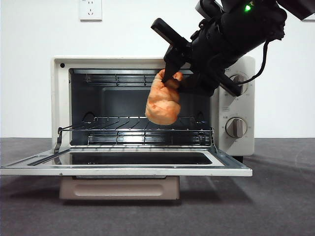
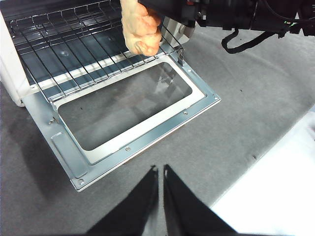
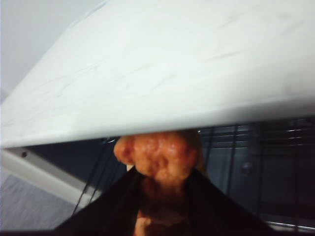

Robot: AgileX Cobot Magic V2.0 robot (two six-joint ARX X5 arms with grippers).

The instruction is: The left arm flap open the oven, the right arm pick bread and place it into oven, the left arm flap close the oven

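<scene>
Right gripper (image 1: 172, 78) clenches the bread (image 1: 163, 103) at frame centre, just above the rack (image 1: 123, 129) inside the open oven (image 1: 236, 147); advise lowering squarely before release, while the closed left gripper (image 2: 160, 169) waits clear.

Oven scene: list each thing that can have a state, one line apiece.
oven: door folded fully down, wire rack bare.
bread: held in the air at the oven mouth, above the rack.
right hand: shut on the bread.
left hand: shut, holding nothing, back from the door.
</scene>
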